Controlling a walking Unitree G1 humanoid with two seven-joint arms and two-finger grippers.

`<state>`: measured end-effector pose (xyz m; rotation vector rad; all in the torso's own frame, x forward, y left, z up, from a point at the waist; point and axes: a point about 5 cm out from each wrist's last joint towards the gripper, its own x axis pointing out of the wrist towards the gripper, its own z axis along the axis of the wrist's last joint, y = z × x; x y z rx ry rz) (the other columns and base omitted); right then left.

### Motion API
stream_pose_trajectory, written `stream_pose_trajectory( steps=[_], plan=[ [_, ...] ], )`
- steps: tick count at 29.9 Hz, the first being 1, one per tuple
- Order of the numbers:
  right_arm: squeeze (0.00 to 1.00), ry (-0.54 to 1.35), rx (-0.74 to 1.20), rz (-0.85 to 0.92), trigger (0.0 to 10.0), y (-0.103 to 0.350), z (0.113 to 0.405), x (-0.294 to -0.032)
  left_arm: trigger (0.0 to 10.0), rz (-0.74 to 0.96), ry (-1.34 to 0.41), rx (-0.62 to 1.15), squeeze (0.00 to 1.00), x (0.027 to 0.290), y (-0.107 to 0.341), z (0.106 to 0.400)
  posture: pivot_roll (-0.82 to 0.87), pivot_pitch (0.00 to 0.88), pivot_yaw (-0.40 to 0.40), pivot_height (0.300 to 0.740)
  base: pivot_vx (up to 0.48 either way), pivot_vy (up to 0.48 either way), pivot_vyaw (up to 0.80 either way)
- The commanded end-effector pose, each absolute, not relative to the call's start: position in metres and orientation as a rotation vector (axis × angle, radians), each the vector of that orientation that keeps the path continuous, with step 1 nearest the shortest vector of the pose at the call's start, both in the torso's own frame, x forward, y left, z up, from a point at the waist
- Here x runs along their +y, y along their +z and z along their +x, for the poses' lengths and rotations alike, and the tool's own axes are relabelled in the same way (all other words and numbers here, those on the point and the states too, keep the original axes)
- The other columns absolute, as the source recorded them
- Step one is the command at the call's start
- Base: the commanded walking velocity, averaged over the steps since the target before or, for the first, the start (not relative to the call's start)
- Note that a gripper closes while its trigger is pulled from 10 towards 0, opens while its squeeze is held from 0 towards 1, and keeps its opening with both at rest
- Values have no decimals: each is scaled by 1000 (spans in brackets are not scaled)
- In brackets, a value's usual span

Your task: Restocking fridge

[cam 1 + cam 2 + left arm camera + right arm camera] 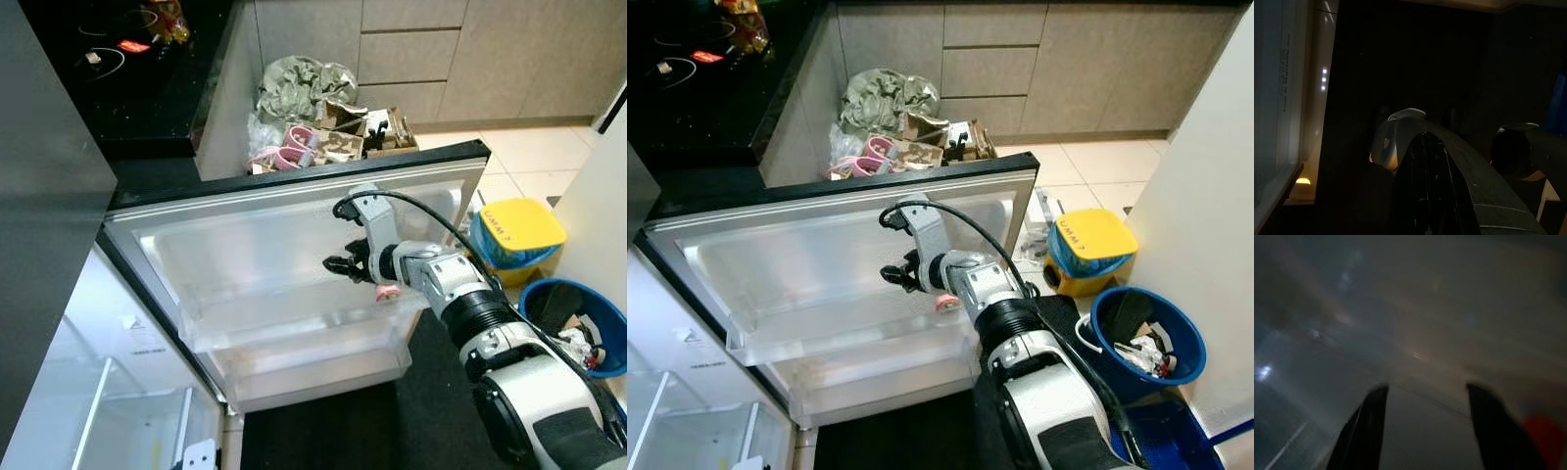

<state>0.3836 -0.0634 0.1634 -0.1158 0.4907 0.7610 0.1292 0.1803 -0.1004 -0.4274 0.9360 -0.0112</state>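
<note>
Silver forearm first, then the right gripper [345, 262] — fingers apart, holding nothing — reaching over the open fridge door [294, 211] towards its clear upper door shelf [294, 315]. A red item is already in the door, by my reading; the next move calls for fetching an item (none is in hand). Both door shelves look glossy and translucent.

Glossy clear plastic door shelf [294, 323]
</note>
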Motion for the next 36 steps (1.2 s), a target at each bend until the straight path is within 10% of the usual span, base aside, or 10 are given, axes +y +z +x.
stream_pose_trajectory(
  steps=[1,36],
  plan=[
    [0,746,570,-90,10000,151,381,-67,10000,-438,-12,972,0,176,-105,118,-40,146,-21,740,0,0,0],
    [0,561,573,-358,10000,163,397,-90,10000,-444,-14,972,0,174,-105,116,-46,149,-27,740,0,0,0]
  ],
)
